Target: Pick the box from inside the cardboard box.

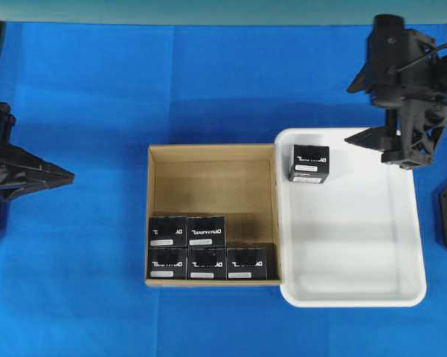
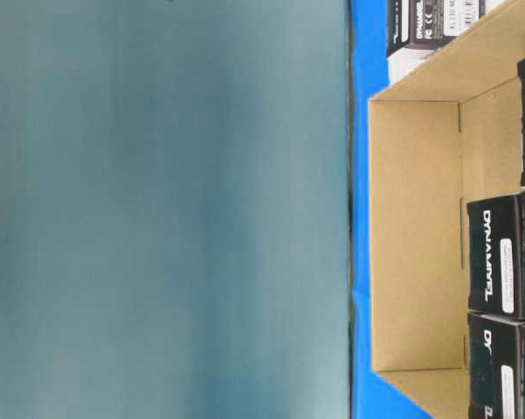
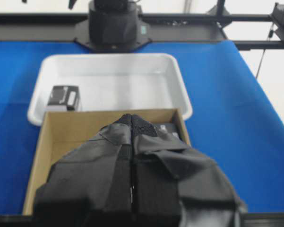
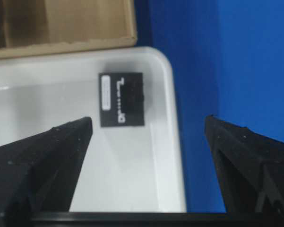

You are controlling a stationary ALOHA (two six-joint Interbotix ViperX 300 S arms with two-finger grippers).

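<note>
A: From overhead, where are the boxes?
B: Five matte black boxes (image 1: 187, 231) fill the cardboard box's (image 1: 212, 152) front-left corner; one sits in the glossy white tray (image 1: 357, 245).
A: Left wrist view?
B: Left claw (image 3: 132, 125) clenched, nearer them.
A: Right wrist view?
B: Right claw (image 4: 146, 137) released, empty, above the tray's box.

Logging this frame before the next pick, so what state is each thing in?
Cardboard box: open-topped, holding five black boxes.
White tray: holding one black box, lying flat.
Right end effector: open, holding nothing.
Left end effector: shut, holding nothing.
</note>
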